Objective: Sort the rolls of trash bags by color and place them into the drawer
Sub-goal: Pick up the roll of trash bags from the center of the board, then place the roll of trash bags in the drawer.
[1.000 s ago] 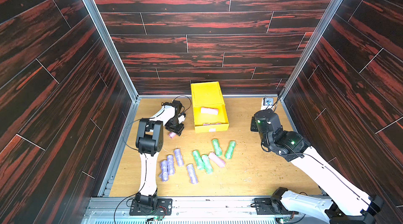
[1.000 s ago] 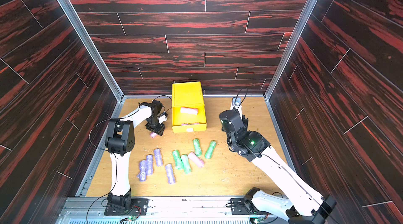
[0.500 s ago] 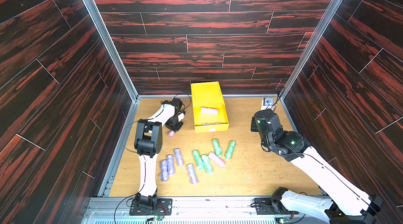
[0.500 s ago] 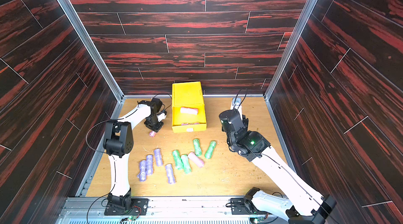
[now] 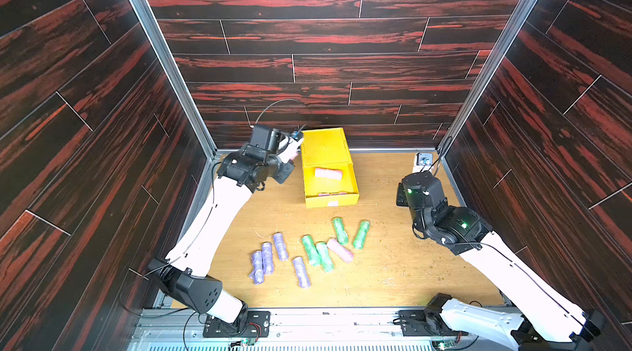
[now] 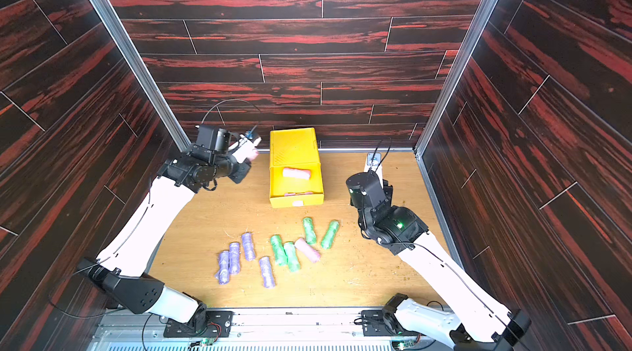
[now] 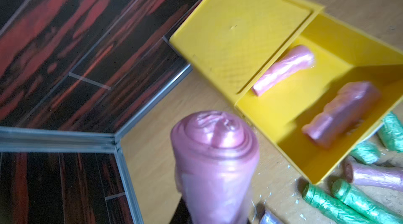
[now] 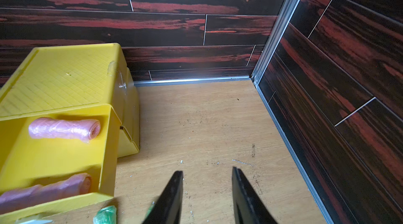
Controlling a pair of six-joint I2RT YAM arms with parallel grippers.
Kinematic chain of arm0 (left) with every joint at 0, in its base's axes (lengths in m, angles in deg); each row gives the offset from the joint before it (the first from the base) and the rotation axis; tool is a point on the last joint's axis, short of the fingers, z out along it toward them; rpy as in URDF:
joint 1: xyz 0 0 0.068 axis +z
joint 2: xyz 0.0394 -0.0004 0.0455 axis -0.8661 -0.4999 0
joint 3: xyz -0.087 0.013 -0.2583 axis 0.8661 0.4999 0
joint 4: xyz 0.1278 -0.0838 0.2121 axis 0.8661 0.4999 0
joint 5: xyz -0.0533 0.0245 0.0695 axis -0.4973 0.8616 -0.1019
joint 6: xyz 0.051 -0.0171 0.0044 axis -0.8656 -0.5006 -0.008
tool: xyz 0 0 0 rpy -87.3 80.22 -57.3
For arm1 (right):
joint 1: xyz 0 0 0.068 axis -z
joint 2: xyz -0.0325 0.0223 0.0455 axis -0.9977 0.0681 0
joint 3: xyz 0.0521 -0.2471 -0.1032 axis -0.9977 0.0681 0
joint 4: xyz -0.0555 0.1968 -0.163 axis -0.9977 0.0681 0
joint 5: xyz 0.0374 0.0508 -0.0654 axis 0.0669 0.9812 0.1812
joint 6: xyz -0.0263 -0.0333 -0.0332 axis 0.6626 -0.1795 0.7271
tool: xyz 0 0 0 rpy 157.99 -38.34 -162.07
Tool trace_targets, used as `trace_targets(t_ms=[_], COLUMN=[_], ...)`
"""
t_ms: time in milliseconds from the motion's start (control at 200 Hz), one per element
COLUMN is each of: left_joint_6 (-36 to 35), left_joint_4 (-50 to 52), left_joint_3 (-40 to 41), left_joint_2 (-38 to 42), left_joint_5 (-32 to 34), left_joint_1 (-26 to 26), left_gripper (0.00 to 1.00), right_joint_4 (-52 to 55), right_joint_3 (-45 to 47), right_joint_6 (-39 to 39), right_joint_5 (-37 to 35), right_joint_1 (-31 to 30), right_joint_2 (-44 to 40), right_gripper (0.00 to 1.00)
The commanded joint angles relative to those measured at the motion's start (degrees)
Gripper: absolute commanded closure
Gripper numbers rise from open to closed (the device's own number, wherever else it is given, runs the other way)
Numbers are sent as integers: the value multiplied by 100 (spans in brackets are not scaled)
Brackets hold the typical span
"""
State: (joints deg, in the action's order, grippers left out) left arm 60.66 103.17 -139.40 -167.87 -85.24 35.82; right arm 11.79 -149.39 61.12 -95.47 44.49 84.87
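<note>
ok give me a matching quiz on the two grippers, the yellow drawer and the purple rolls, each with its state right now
Things:
1. left gripper
2. right gripper
3. yellow drawer
4. purple rolls

States:
a. open, holding nothing
b. lying loose on the table
c. shut on a pink roll
d. pulled out, two pink rolls inside

Pairs: 1-c, 2-a, 3-d, 4-b

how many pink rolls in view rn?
4. Two pink rolls in the open drawer, one in the left pincer, one on the table among green rolls. Others may be hidden.
</note>
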Motion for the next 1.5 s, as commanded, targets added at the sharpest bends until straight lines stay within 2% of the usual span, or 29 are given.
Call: trace_targets(t_ms=[0, 220, 376, 681, 927, 1493], left_joint_6=[-979, -1954, -2423, -2828, -3002, -3032], left_joint_4=[504, 962, 1167, 1554, 1651, 1705], left_joint_3=[-407, -1205, -1758, -2693, -2963, -2759], left_joint_2=[-765, -1822, -2167, -2755, -2983, -3485], left_joint_5=[-71, 660, 296, 261, 203, 311], left_joint_1=[-199, -568, -666, -936, -1156, -1210], left_gripper=[99, 100, 100, 100, 100, 99], right_joint_4=[140, 277, 300, 347, 282, 256], right_joint_3=[-151, -229, -181, -154, -92, 31], right_joint_6=[-58, -138, -160, -117, -77, -24], right_joint_5=[31, 170, 155, 65, 61, -37], right_joint_1=[30, 30, 34, 32, 34, 33], right_joint_2=[-92, -113, -174, -210, -215, -303], right_gripper=[60, 60, 60, 60, 60, 60])
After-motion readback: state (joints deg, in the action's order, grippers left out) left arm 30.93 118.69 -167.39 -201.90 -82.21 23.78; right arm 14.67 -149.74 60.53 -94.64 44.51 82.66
